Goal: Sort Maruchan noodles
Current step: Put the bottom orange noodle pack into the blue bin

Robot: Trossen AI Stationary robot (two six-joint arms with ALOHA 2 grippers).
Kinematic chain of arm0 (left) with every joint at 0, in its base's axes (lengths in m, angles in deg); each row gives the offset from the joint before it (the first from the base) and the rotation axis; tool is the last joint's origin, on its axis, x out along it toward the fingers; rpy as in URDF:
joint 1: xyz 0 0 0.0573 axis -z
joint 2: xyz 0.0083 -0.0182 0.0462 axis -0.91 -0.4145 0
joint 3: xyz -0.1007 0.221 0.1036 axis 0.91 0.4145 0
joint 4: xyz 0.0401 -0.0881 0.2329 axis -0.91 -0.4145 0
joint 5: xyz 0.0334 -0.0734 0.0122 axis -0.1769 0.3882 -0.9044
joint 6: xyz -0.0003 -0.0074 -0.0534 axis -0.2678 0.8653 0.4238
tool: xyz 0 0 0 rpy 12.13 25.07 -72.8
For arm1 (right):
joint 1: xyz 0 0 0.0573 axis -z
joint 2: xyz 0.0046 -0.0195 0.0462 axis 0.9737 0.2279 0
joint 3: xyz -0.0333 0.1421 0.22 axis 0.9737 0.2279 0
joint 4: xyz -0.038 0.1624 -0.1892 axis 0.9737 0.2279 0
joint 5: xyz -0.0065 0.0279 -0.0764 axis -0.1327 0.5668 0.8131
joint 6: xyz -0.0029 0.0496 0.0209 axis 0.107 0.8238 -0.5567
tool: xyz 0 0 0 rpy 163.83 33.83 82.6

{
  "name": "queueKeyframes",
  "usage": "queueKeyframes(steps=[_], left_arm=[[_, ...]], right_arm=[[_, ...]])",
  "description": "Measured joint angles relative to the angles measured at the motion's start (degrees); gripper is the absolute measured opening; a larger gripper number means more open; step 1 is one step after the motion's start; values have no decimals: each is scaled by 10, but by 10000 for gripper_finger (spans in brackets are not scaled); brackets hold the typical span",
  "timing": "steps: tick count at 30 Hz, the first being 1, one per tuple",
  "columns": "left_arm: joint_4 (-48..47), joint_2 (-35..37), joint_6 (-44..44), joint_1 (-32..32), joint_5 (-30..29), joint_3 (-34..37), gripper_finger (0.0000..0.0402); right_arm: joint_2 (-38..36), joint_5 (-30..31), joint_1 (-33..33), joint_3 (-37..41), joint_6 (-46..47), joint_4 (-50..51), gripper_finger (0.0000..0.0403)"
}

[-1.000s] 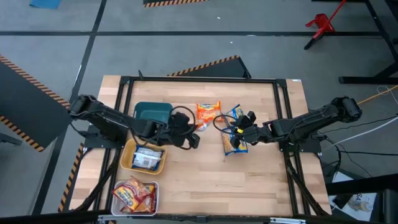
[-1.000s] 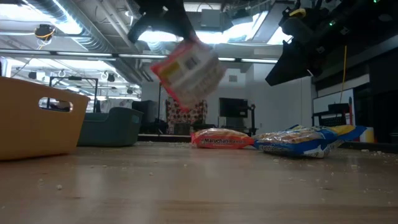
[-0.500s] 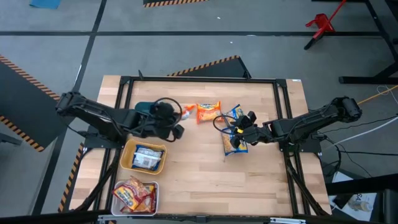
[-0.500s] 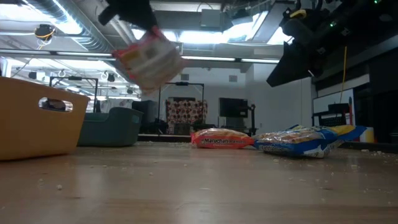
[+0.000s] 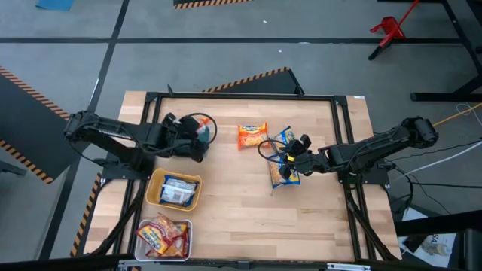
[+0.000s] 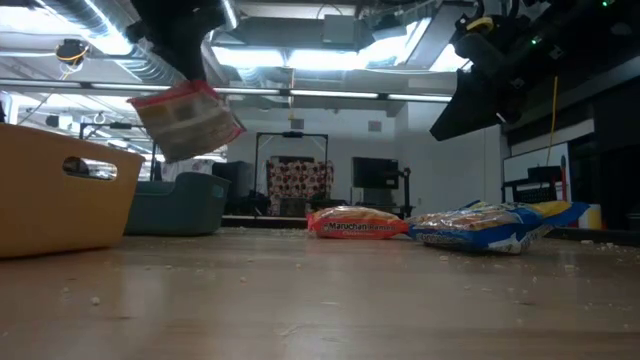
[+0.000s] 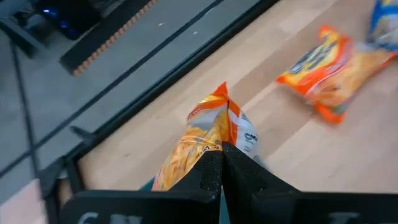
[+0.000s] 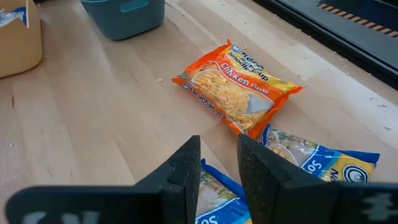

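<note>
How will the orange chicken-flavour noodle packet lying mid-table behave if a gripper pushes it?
The orange crinkly plastic noodle packet lies flat, so it would probably slide on the wooden table, not roll. Its glossy wrapper looks slippery. Crumbs nearby suggest brittle contents.

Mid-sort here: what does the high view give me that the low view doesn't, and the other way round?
Only the high view shows what the trays hold: blue packets in the yellow tray and red packets in the white tray. It also shows the right end effector at the blue packets.

Only the low view shows how high the left end effector's packet hangs above the table, and the room behind.

Both show the left end effector shut on that orange packet, the teal tray and the orange packet lying on the table.
</note>
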Motion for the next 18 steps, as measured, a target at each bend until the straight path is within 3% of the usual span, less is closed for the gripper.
queueKeyframes(steps=[6, 18], left_arm=[[-8, 0, 0, -6, -26, 27, 0], [48, -1, 63, -5, -15, 170, 0]], right_arm=[[3, 0, 0, 0, 0, 0, 94], [54, -7, 0, 0, 26, -4, 94]])
